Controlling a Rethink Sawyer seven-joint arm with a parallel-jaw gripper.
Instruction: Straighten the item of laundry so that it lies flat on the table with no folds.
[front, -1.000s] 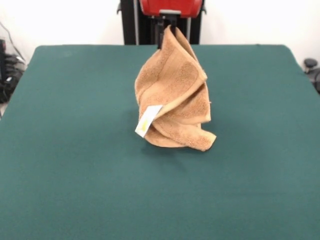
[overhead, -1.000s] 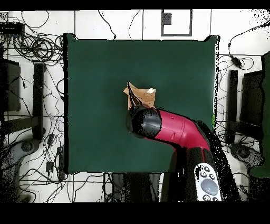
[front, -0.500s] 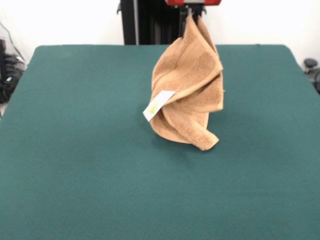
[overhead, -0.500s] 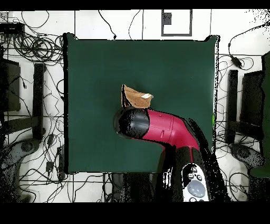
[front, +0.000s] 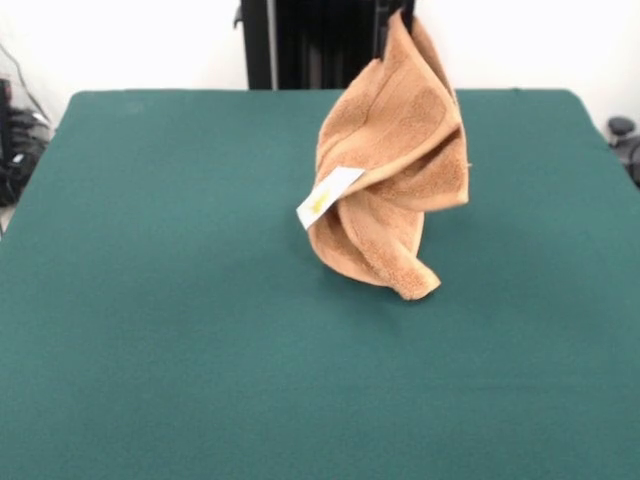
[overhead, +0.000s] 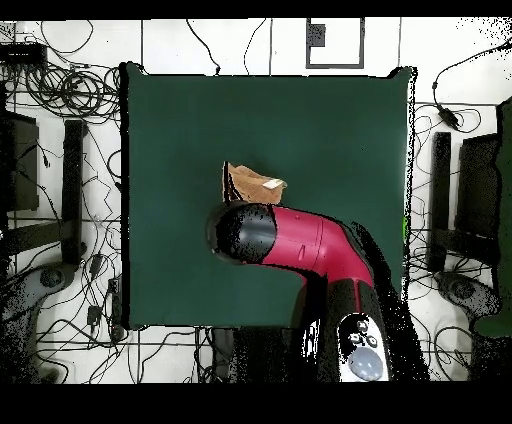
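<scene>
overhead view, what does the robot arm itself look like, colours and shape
The arm is a thick rounded tube, glossy crimson red along its length, ending in a bulbous black joint cap. Near the base sits a grey panel with round buttons. The jaws are hidden under the arm here.

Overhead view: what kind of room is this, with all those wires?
Probably a robot lab. A red robot arm reaches over a green table, lifting a towel, and cables cover the floor around it.
</scene>
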